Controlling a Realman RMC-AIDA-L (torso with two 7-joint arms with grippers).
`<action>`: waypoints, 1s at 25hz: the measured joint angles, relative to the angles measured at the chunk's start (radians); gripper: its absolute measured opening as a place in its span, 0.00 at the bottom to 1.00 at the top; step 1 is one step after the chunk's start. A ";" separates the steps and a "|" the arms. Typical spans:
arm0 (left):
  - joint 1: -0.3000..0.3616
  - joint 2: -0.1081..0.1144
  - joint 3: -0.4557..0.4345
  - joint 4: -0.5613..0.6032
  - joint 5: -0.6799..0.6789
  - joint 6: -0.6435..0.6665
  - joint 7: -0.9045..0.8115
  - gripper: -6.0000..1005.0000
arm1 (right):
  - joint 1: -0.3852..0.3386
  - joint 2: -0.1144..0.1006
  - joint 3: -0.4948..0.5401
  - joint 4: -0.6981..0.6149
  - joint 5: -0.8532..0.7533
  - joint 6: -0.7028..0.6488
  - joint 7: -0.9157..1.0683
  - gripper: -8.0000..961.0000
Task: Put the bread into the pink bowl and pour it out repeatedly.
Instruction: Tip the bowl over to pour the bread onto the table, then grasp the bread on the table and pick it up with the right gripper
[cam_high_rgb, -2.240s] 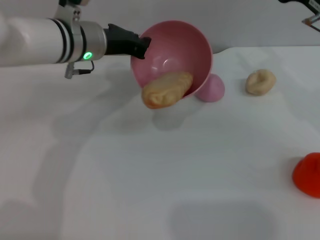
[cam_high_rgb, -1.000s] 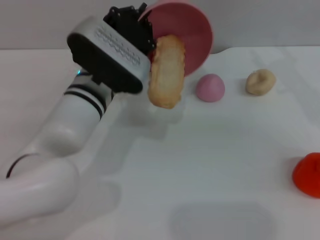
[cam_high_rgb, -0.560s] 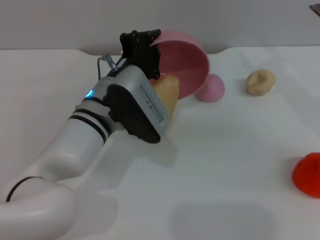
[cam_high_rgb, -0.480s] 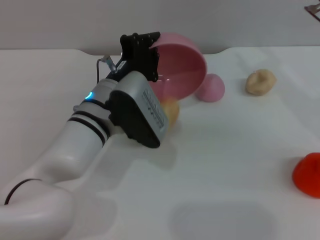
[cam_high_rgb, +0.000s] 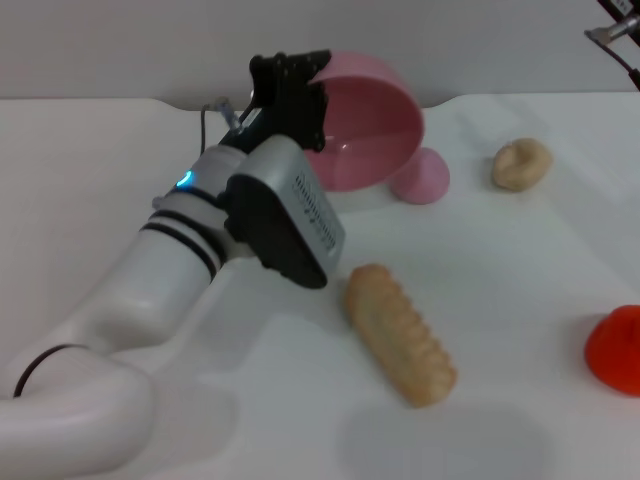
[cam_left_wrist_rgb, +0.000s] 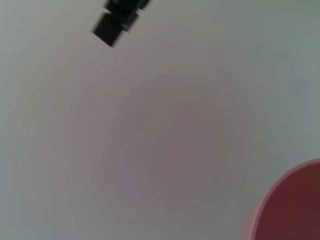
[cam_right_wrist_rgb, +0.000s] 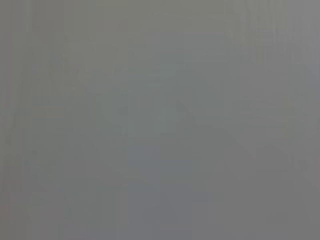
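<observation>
The bread (cam_high_rgb: 400, 334) lies on the white table in front of centre, ridged top up, apart from the bowl. The pink bowl (cam_high_rgb: 368, 128) is at the back, tilted with its opening facing forward and to the right, and it is empty. My left gripper (cam_high_rgb: 292, 88) is shut on the bowl's left rim. The bowl's rim also shows in the left wrist view (cam_left_wrist_rgb: 290, 205). Only a small piece of my right arm (cam_high_rgb: 615, 28) shows, at the top right edge. The right wrist view shows only plain grey.
A small solid pink dome (cam_high_rgb: 421, 176) sits just right of the bowl. A beige knotted bun (cam_high_rgb: 521, 163) lies farther right. A red object (cam_high_rgb: 615, 350) is at the right edge. My left forearm crosses the left half of the table.
The bread slid out of the tilted bowl and landed on the table toward the front. My left arm swung round and raised the bowl, still holding its rim.
</observation>
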 joint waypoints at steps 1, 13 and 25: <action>-0.002 0.000 -0.001 0.000 0.000 0.000 -0.004 0.09 | 0.000 0.000 0.001 0.006 0.000 0.000 0.000 0.74; -0.152 0.002 -0.262 -0.003 0.000 0.260 -0.393 0.09 | 0.003 -0.007 0.074 0.152 0.065 -0.006 -0.002 0.74; -0.373 0.015 -0.967 -0.023 -0.004 1.159 -0.480 0.09 | 0.063 -0.014 0.146 0.329 0.065 -0.137 0.018 0.74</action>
